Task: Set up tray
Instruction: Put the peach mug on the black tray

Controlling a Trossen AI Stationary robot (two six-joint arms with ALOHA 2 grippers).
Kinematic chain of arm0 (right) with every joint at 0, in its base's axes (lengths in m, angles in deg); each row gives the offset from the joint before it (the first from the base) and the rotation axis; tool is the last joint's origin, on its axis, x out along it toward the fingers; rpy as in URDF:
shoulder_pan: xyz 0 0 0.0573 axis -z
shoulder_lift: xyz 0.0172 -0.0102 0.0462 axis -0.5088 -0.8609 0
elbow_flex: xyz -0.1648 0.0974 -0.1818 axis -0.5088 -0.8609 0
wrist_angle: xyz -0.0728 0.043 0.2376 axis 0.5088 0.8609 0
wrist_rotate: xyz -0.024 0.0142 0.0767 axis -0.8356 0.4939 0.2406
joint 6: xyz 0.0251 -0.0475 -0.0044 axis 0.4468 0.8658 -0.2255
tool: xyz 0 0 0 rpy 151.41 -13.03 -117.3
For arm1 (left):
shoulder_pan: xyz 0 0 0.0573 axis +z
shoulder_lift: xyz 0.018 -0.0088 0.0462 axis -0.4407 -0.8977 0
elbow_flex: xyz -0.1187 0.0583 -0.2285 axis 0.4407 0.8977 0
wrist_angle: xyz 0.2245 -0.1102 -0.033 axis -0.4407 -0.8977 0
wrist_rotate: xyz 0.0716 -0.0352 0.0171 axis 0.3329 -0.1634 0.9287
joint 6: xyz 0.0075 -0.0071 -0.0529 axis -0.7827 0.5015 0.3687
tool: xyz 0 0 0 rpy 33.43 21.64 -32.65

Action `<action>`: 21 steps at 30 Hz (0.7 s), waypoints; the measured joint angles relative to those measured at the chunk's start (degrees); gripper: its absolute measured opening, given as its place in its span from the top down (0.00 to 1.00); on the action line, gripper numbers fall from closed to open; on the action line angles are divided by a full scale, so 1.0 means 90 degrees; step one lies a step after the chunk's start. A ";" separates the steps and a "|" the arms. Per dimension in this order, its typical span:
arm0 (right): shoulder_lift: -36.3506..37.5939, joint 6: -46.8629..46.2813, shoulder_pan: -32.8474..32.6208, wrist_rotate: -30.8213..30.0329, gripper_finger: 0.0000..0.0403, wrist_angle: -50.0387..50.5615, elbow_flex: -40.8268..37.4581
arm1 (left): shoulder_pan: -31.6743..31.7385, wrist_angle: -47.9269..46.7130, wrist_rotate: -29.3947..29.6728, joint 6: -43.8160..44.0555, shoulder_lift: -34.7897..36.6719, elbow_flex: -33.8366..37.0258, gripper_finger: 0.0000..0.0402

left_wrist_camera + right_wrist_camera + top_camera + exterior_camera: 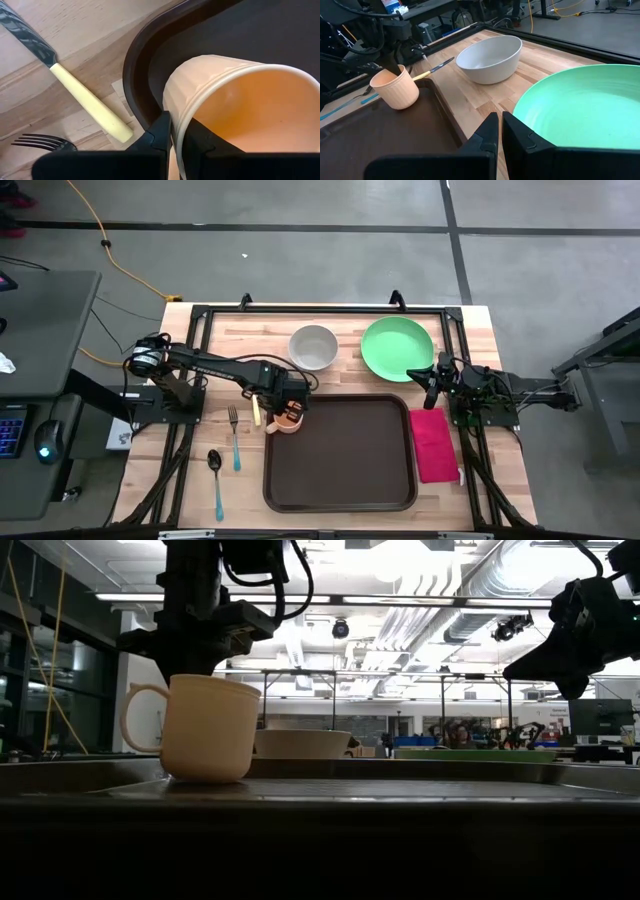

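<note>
A peach ribbed mug (288, 420) with a handle is at the far left corner of the dark brown tray (345, 480). My left gripper (172, 124) comes down on the mug (250, 105) from above and is shut on its wall. In the low view the mug (210, 730) is about upright, its base down at the tray floor. My right gripper (430, 376) is shut and holds nothing. It waits at the table's right side, beside the green plate (398, 348). My left gripper pinches the mug's wall at the rim (184, 117), one finger inside the mug and one outside. The fingers point down from above. The mug is about upright over the tray's far left corner; its base rests on the tray floor.
A white bowl (313, 346) stands at the far side, left of the plate. A knife (256, 412), a fork (234, 438) and a spoon (216, 480) lie left of the tray. A magenta napkin (433, 444) lies right of it.
</note>
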 joint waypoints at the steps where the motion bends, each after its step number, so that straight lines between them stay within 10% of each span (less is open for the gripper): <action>1: 0.0000 0.0001 -0.0001 0.0000 1.00 0.0000 0.0000 | 0.0000 0.0000 0.0000 0.0000 0.0000 0.0000 0.84; 21: 0.0000 0.0056 -0.0002 0.0002 1.00 0.0002 0.0000 | 0.0000 -0.0002 -0.0117 -0.0005 0.0000 0.0000 0.84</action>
